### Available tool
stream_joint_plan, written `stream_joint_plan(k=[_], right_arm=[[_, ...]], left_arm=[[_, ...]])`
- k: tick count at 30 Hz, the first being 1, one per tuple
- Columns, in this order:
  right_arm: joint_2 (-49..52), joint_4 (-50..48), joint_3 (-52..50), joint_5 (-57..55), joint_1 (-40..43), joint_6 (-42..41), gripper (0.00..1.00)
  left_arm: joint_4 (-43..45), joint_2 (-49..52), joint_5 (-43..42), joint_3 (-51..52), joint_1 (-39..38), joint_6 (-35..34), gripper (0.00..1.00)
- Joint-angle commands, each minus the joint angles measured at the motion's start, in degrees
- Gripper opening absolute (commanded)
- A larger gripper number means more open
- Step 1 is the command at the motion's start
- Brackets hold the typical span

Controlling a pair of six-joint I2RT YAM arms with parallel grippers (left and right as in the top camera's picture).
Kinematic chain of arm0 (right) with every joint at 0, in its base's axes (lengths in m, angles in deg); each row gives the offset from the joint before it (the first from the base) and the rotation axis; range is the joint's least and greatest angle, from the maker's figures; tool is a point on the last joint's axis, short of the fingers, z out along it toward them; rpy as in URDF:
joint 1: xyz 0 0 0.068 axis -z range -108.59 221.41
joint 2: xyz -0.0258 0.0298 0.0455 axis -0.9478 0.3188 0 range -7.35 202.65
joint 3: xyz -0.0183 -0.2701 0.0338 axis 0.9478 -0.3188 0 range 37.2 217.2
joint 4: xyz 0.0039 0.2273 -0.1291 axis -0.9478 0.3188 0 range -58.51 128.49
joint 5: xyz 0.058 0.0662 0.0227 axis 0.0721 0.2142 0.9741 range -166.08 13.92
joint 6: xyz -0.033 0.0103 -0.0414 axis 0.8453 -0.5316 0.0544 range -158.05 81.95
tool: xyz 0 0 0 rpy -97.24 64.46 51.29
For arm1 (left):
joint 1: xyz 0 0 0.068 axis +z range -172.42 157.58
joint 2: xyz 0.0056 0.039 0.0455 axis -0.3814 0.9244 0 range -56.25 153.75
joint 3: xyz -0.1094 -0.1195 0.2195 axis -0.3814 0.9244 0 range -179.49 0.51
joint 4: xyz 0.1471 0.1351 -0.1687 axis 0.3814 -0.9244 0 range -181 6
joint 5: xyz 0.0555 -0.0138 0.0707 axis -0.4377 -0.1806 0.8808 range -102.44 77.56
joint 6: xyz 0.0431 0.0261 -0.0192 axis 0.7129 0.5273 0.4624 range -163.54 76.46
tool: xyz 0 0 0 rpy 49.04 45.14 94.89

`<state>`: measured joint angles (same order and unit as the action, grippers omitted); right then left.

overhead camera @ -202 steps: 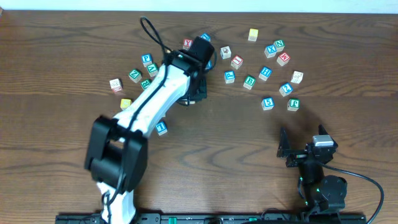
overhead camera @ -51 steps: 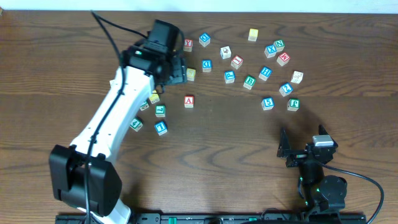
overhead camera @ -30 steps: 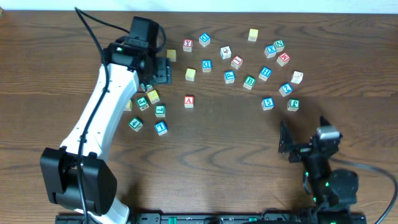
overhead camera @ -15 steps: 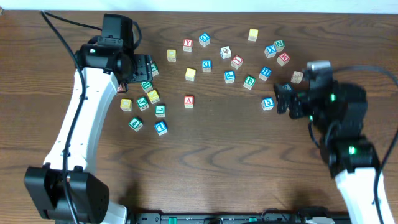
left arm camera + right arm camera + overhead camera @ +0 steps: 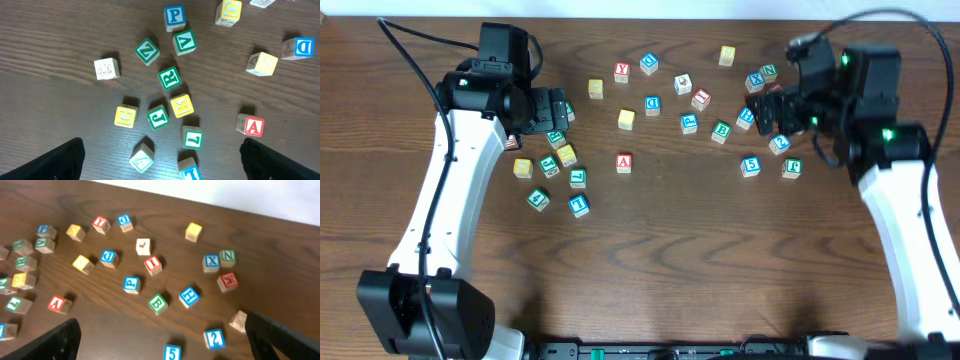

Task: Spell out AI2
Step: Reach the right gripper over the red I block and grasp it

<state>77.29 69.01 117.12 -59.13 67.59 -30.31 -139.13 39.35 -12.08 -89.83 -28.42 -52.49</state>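
Right arm has come up off its rest and swung over the far-side scatter, right gripper (image 5: 166, 339) spread wide with nothing in it. The left gripper (image 5: 161, 161) has backed off over the left cluster, fingers also parted and empty. Red A cube (image 5: 624, 162) sits on its own, apart from the rest, so the first letter looks placed. Red I cube (image 5: 153, 264) waits mid-scatter, and blue 2 cube (image 5: 213, 338) lies near the right fingers. I'd say the right arm fetches next.
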Motion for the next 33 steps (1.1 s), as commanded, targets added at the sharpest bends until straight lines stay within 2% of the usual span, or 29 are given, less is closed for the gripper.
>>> stream_joint_plan(k=[1,14,21,28,33], right_arm=[[4.8,1.9,6.3,4.9,0.3,2.7,0.99],[22.1,5.2,21.7,5.5,-2.9,11.2,0.99],[30.9,3.7,24.4,2.6,-4.4,15.2,0.99],[35.0,1.5,24.4,1.0,-5.9,21.3,0.99],[35.1,2.2,24.4,4.9,-6.0,16.7,0.99]], left_arm=[[-0.1,-0.5,0.7,-1.2,0.3,0.4,0.98],[-0.1,-0.5,0.7,-1.2,0.3,0.4,0.98],[-0.1,-0.5,0.7,-1.2,0.3,0.4,0.98],[-0.1,-0.5,0.7,-1.2,0.3,0.4,0.98],[-0.1,-0.5,0.7,-1.2,0.3,0.4,0.98]])
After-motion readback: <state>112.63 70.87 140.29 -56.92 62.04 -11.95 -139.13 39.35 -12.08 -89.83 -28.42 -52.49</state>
